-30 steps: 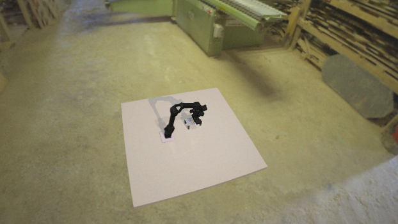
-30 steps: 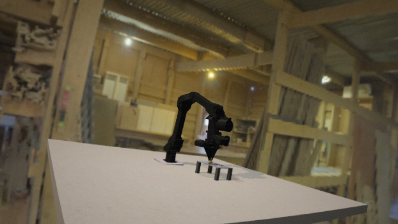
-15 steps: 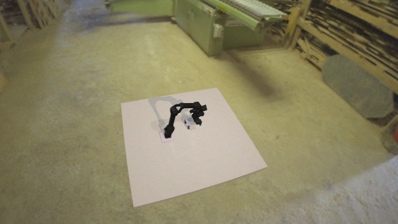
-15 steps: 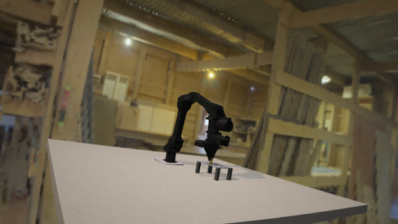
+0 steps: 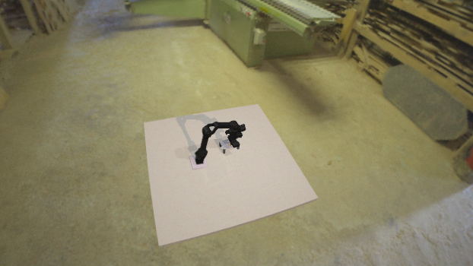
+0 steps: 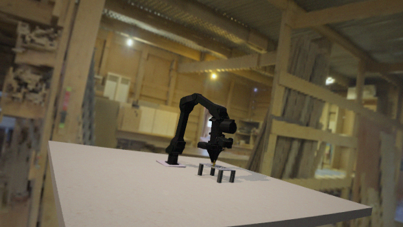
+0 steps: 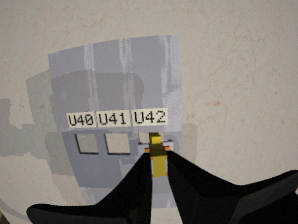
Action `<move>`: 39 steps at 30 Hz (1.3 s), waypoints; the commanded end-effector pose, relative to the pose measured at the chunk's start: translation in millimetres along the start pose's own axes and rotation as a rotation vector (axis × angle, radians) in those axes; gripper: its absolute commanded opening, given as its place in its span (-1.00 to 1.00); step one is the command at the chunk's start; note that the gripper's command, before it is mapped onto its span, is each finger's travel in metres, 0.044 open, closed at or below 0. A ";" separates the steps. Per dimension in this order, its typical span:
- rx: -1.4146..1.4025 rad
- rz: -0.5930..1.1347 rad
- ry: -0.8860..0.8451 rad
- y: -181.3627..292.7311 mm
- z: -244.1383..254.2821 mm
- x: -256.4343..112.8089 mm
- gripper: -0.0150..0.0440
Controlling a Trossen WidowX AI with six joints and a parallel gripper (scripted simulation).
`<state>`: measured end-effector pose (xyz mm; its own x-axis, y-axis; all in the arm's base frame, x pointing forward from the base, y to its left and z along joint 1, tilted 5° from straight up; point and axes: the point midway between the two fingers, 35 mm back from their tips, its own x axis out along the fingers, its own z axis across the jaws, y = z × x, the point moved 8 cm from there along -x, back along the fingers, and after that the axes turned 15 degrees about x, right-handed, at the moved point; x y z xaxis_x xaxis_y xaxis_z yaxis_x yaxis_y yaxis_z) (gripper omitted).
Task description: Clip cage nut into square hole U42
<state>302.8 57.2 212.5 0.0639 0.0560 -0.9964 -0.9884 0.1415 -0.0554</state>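
Pincer (image 5: 234,144) (image 6: 213,161) (image 7: 157,157) pinching the yellow cage nut (image 6: 214,164) (image 7: 159,166) – nut at U42's square hole (image 7: 144,137), seating depth unclear. Wrist view: U42 label (image 7: 149,117) toward 12 o'clock of the nut, U41's square hole (image 7: 118,144) toward 9 – pale desk (image 5: 228,197) (image 6: 146,194) (image 7: 240,75) showing through. Rail plate (image 5: 224,146) (image 6: 227,168) (image 7: 107,95) smooth, grey-blue, streaked, on dark blocky legs (image 6: 219,176). Desk finely speckled.
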 end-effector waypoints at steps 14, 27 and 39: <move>0.003 -0.012 0.035 0.7 4.1 0.3 -0.40; 0.004 -0.020 0.065 1.8 8.2 0.8 -0.40; 0.004 -0.024 0.082 2.4 10.5 1.0 -0.40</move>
<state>302.0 67.8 212.0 0.0769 -0.0200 -0.9968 -0.9867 0.1421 -0.0790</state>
